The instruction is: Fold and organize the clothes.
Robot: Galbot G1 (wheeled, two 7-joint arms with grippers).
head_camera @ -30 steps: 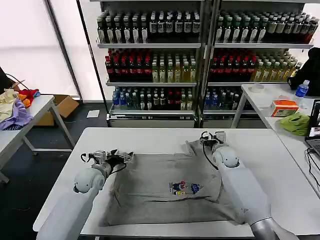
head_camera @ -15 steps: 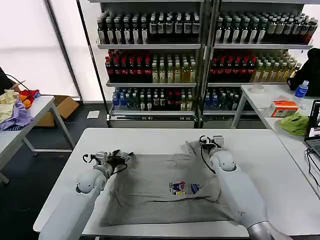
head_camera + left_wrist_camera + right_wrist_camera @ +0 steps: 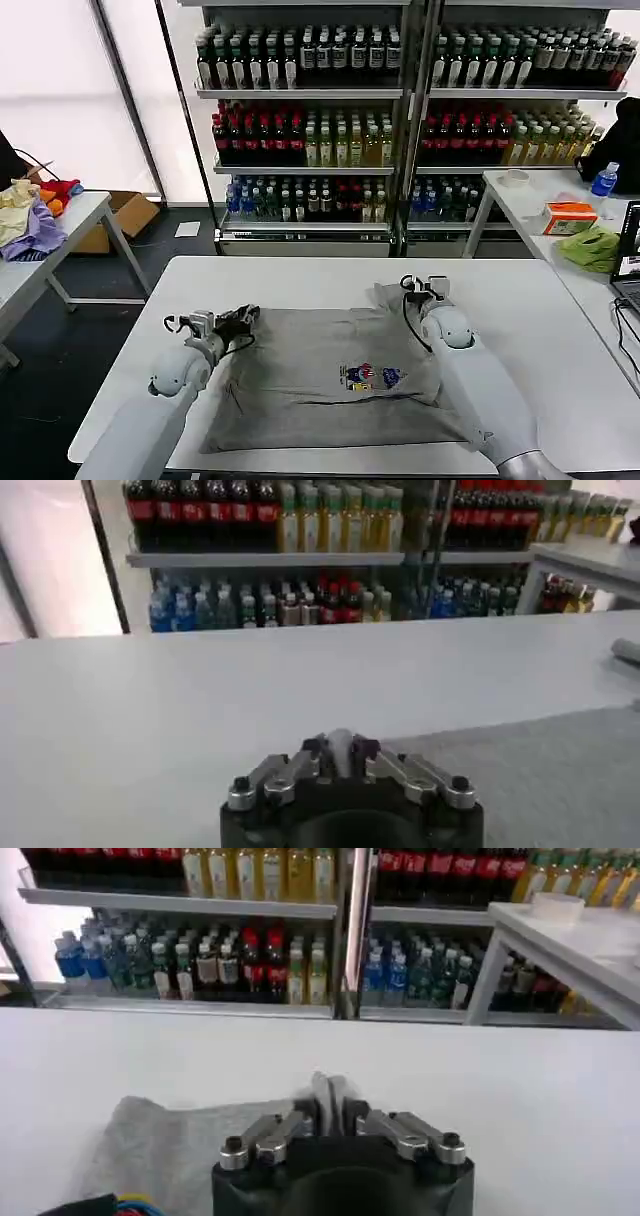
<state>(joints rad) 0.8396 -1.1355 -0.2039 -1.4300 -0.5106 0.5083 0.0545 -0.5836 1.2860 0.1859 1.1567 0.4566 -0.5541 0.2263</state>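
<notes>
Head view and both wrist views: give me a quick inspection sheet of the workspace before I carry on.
Surface: white table, bare around the garment.
Job's things: grey shirt spread flat, chest print up.
Clutter: nothing seen on the work table.
Grippers: left gripper shut on the shirt's far left corner; right gripper shut on the bunched far right corner.
Cables: black wiring loops at both wrists.
Surroundings: drink shelves behind; side table with lime-green cloth, orange box, bottle; garment pile on another table.
</notes>
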